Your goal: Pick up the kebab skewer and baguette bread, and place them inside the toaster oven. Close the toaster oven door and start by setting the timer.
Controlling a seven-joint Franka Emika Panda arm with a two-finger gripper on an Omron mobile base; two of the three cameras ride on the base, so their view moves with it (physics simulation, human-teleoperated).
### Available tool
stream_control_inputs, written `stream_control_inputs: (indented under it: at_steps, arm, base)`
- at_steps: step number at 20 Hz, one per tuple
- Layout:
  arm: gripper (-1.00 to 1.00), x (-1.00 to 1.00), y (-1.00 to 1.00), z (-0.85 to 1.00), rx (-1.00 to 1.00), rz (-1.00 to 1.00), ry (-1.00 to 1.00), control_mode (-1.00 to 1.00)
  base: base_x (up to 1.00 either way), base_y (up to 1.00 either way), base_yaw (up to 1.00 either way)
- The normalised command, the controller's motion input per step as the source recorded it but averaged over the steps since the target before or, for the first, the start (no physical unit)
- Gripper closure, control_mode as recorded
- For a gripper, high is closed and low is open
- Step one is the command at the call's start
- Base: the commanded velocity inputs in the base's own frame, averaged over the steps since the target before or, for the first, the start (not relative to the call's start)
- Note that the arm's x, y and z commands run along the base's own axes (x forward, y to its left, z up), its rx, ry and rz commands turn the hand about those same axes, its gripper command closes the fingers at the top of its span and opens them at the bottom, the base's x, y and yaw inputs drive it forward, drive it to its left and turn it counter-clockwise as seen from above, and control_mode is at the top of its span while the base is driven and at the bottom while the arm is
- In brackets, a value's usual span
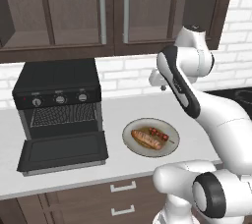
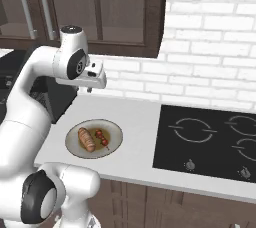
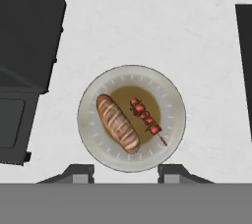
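The toaster oven (image 1: 58,99) stands at the left of the left base view on the tabletop (image 1: 128,107), its toaster oven door (image 1: 63,151) dropped flat toward the lower left. Right of it, at mid-frame, a plate (image 1: 151,137) carries the baguette bread (image 1: 145,139) with the kebab skewer (image 1: 160,134) just beside it on its right. In the right base view a cooktop (image 2: 210,141) fills the right side, well apart from the plate, with cabinets (image 1: 98,12) above.

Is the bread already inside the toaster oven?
No, the baguette bread lies on the plate beside the kebab skewer, outside the open toaster oven.
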Motion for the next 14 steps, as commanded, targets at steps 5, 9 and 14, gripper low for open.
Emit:
stream_control_inputs:
  at_steps: [5,9,14]
  arm:
    - [-1.00,-0.28,0.01,0.00,0.00,0.03,-0.02,-1.00]
    - [-1.00,-0.76,0.43,0.00,0.00,0.01,-0.18,-1.00]
    - [-1.00,-0.49,0.99,-0.01,-0.02,-0.08,-0.23,-1.00]
  base:
    - [0.00,0.00,0.00]
    - [0.00,0.00,0.00]
    - [0.00,0.00,0.00]
